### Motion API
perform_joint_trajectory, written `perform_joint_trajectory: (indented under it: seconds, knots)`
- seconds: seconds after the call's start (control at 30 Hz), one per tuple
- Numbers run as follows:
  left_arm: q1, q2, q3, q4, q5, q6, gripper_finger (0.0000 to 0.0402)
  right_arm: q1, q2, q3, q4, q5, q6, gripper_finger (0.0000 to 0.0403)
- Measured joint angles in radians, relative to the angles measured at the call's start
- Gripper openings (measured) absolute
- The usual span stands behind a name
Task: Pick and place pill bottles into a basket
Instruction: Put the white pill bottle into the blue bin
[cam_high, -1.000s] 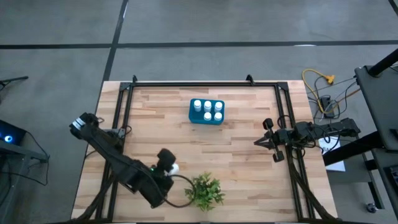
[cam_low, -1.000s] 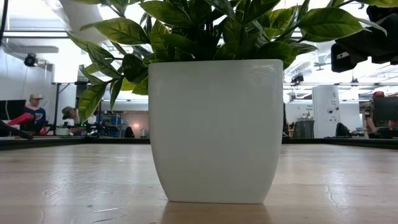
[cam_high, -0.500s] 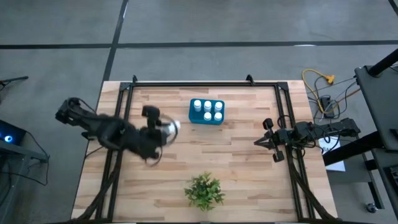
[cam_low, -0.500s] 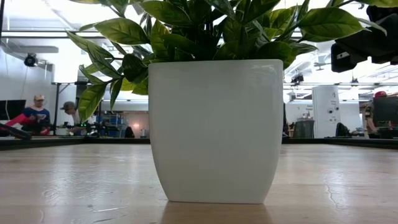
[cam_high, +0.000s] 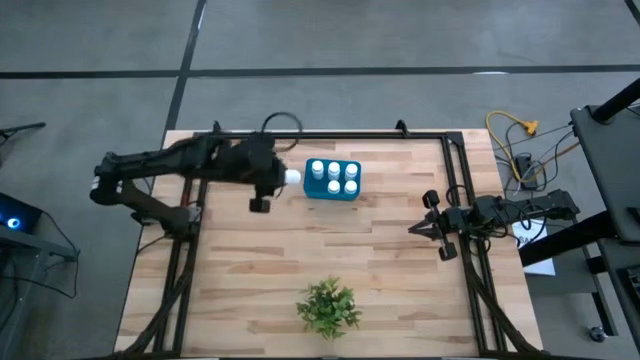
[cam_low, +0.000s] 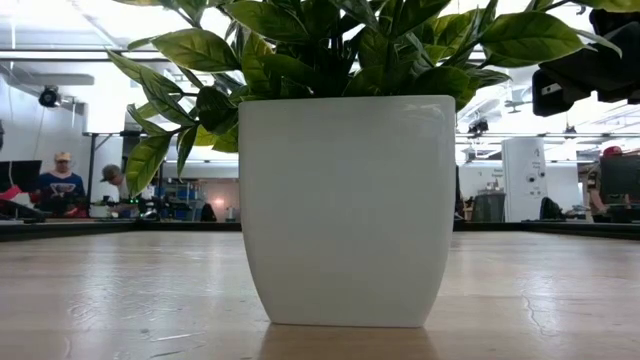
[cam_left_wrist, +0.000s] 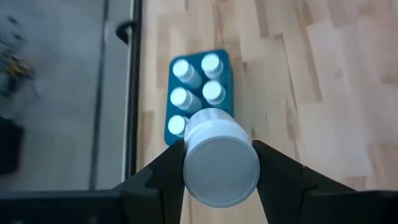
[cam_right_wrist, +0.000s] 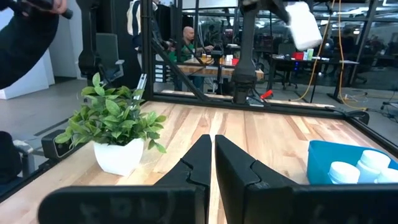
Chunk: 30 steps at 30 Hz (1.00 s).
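My left gripper (cam_high: 283, 178) is shut on a white pill bottle (cam_high: 291, 177) and hovers above the table, just left of the teal basket (cam_high: 331, 195). In the left wrist view the bottle (cam_left_wrist: 221, 163) fills the gap between the fingers, and the basket (cam_left_wrist: 227, 67) lies beyond it with several capped bottles standing inside. My right gripper (cam_high: 413, 230) waits shut at the table's right side, touching nothing. The right wrist view shows its closed fingers (cam_right_wrist: 200, 155) and a corner of the basket (cam_right_wrist: 318, 155). My left gripper pinches the pill bottle by its round side wall (cam_left_wrist: 191, 155), one finger (cam_left_wrist: 169, 171) on each side. The fingers slant downward from the table's left toward the basket, and the bottle lies along them, one flat end facing the wrist. It is lifted clear of the table.
A small green plant in a white pot (cam_high: 327, 307) stands near the table's front edge and fills the low view (cam_low: 345, 210). A black frame rail (cam_high: 330, 135) runs around the table top. People sit in the room beyond.
My left gripper has swung from beside the plant near the front edge toward the far edge and the basket, rising and rolling as it went. The pill bottle has travelled with it, held clear of the table. The right arm has kept still.
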Motion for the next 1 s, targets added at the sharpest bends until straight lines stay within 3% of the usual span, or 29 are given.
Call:
perform_joint_trajectory:
  seconds: [0.4, 0.63, 1.0]
  knots:
    - [0.269, 0.246, 0.044, 0.069, 0.258, 0.197, 0.0144, 0.0, 0.0, 0.0, 0.0, 0.0, -0.001, 0.0012]
    - [0.326, 0.354, 0.11, 0.061, 0.346, 0.251, 0.0144, 0.0, 0.0, 0.0, 0.0, 0.0, 0.0, 0.0012]
    - [0.377, 0.441, 0.168, 0.026, 0.389, 0.266, 0.0144, 0.0, 0.0, 0.0, 0.0, 0.0, 0.0, 0.0012]
